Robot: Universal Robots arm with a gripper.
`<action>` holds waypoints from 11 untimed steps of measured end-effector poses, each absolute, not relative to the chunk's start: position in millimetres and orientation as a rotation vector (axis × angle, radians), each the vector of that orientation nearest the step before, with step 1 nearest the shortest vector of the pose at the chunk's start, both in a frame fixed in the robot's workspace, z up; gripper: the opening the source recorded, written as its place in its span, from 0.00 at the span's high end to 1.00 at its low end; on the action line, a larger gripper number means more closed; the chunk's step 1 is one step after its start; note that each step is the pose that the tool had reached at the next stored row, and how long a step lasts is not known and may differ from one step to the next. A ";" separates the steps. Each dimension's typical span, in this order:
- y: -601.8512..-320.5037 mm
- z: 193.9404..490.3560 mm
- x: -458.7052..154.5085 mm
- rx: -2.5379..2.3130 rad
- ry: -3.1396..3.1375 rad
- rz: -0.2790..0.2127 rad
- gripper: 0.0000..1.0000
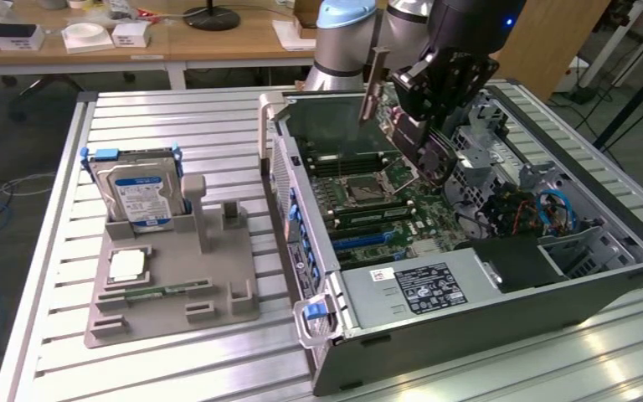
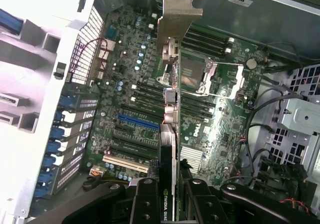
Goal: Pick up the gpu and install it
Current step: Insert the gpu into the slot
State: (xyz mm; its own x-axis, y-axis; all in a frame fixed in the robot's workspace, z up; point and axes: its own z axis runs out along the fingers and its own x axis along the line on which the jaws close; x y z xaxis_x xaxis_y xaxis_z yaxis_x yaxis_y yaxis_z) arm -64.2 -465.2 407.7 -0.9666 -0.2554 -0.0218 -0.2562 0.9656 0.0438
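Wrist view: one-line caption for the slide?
Black gripper holds the thin black gpu card with silver bracket edge-on above the green motherboard.

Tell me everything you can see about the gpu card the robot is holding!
The gpu is a thin dark card seen edge-on in the wrist view, with a silver metal bracket at one end. The gripper is shut on its flat sides. It hangs tilted above the motherboard inside the open computer case, apparently not yet in a slot.

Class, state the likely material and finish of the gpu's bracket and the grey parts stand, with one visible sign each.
Bracket of the gpu: bare sheet metal, probably steel; dull silver sheen, bent tab. Grey stand: likely plastic; matte, uniform, no glints.
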 end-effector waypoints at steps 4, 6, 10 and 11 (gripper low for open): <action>-465.3 407.6 -64.2 -0.424 3.096 0.072 0.74; -465.2 407.7 -64.2 -0.434 3.095 0.072 0.74; -465.2 407.6 -64.2 -0.455 3.092 0.073 0.74; -465.2 407.6 -64.2 -0.460 3.092 0.073 0.74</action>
State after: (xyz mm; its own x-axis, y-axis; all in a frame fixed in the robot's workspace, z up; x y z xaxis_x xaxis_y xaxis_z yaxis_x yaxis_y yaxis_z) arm -64.2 -465.2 407.6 -0.9565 -0.2908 -0.0218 -0.2915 0.9556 0.0438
